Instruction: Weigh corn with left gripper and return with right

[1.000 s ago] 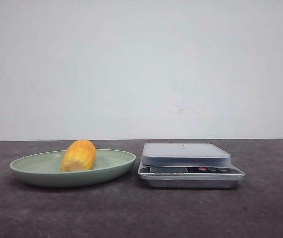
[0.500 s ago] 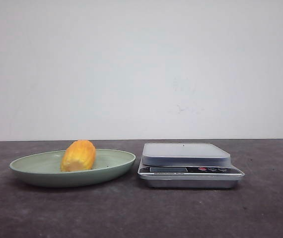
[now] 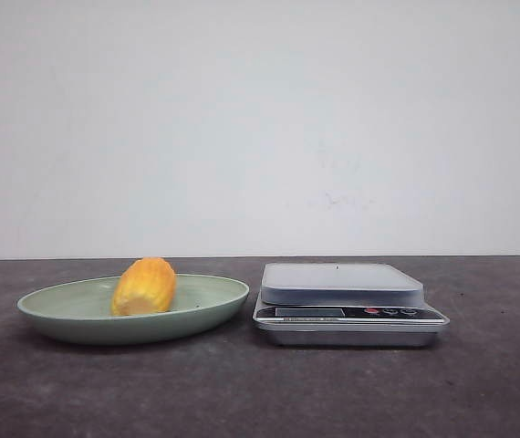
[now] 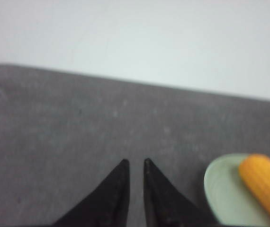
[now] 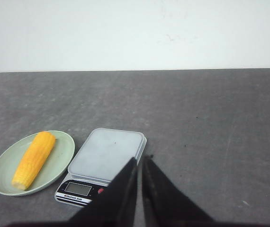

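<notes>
The corn (image 3: 144,286), a yellow-orange cob with ridged kernel rows, lies in a pale green plate (image 3: 219,299) on the left of the dark table. A silver kitchen scale (image 3: 342,285) with a grey platform stands right of the plate, nothing on it. Neither gripper shows in the front view. My left gripper (image 4: 135,161) hovers over bare table, jaws together and empty, with the plate (image 4: 220,189) and corn (image 4: 265,184) off to one side. My right gripper (image 5: 140,158) is up above the scale's (image 5: 107,153) edge, jaws together and empty; the corn (image 5: 33,159) lies left of the scale.
A plain white wall backs the table's far edge (image 3: 260,257). The scale's display and buttons (image 3: 383,312) face the front. Dark table surface (image 5: 220,123) stretches to the right of the scale.
</notes>
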You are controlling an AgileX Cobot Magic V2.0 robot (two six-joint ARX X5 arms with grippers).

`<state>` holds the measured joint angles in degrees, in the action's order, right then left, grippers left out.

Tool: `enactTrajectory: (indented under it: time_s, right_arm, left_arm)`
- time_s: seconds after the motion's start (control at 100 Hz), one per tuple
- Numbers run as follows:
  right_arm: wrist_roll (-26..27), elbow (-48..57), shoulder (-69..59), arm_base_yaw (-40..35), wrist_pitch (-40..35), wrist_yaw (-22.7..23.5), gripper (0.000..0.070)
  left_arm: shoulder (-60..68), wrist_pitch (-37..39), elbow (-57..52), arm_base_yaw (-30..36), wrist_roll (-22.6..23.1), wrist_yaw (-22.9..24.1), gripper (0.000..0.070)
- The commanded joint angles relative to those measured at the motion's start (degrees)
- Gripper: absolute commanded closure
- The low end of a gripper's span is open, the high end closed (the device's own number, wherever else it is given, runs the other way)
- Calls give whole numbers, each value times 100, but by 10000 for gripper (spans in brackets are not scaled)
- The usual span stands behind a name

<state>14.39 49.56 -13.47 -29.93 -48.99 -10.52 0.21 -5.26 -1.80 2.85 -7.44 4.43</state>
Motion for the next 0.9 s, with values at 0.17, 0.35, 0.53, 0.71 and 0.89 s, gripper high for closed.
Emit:
enactTrajectory:
  time_s: [0.17,0.35,0.53,0.71,0.89]
  right_arm:
    - [50,70,15,-26,59,-2,690]
    - [50,70,15,-26,59,0,690]
    - [50,70,15,-26,59,0,689]
    - [50,70,15,-26,59,0,690]
    - [44,70,15,-26,59,0,689]
  left_arm:
    - [-2,-531,87,-28,90,-17,684]
    - [-2,-546,87,-28,87,-17,684]
    - [-2,-546,87,-28,87,-17,684]
    - [-2,-546,87,-28,90,-17,684]
    - [-2,-546,87,-28,90,-17,684]
